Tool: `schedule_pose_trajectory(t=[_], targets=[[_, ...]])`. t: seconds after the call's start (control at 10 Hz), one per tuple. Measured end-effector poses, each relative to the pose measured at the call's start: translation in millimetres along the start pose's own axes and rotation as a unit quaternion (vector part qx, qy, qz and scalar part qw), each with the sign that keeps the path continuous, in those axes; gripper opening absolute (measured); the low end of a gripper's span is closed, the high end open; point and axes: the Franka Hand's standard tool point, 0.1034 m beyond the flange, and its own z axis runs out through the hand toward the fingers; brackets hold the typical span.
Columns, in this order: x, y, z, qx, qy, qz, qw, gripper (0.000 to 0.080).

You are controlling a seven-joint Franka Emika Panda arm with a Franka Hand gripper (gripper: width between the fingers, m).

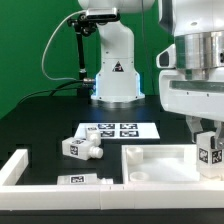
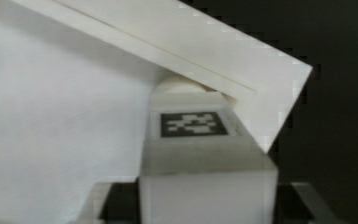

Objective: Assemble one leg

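My gripper [image 1: 206,138] is shut on a leg [image 1: 208,155], a stubby white post with a black-and-white tag. It holds the leg upright over the corner of the large flat white panel [image 1: 150,160] at the exterior view's right. In the wrist view the leg [image 2: 197,140] runs out from between my gripper's [image 2: 202,205] dark fingers [image 2: 126,200], and its far end lies against the panel's raised rim [image 2: 247,62] at a corner. I cannot tell whether the leg touches the panel. Its far end is in sight.
Three more loose legs [image 1: 80,147] lie on the black table left of the panel. The marker board [image 1: 118,130] lies behind them. Long white border bars stand at the left [image 1: 14,168] and front [image 1: 85,180]. The robot base [image 1: 113,75] stands at the back.
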Motion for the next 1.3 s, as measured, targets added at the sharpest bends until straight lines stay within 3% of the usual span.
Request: schedule_pose_trajectory(t=[0.1,0.2,0.3,0.4,0.5,0.6,0.7,0.9,1.0,1.1,1.2,1.3], targets=[[-1.9,0.3,1.8,-0.007,0.01,-0.104,0.994,0.0291],[-3.8,0.8,3.0,-0.017,0.005,-0.227,0.974,0.039],[-4.4,-0.7,2.1,-0.025,-0.008,-0.324,0.946,0.0571],[-8.8,-1.6,0.8,-0.028,-0.017,-0.356,0.934,0.0571],[-7.0,-2.4,-1.6,-0.011,0.003,-0.363,0.932,0.0636],[-6.3,1.8,0.1,-0.015,-0.001,-0.406,0.914,0.0646],[-5.5,1.7,0.4,-0.016,0.0,-0.434,0.901,0.0646],[-7.2,-0.6,5.3,-0.026,0.002,-0.582,0.813,0.0648],[-6.5,-0.5,5.1,-0.025,0.003,-0.565,0.825,0.0648],[-6.3,-0.2,5.5,-0.026,0.003,-0.556,0.831,0.0566],[-6.2,-0.1,5.6,-0.026,0.003,-0.557,0.83,0.0413],[-6.6,-0.2,5.6,-0.025,0.004,-0.522,0.853,0.0413]])
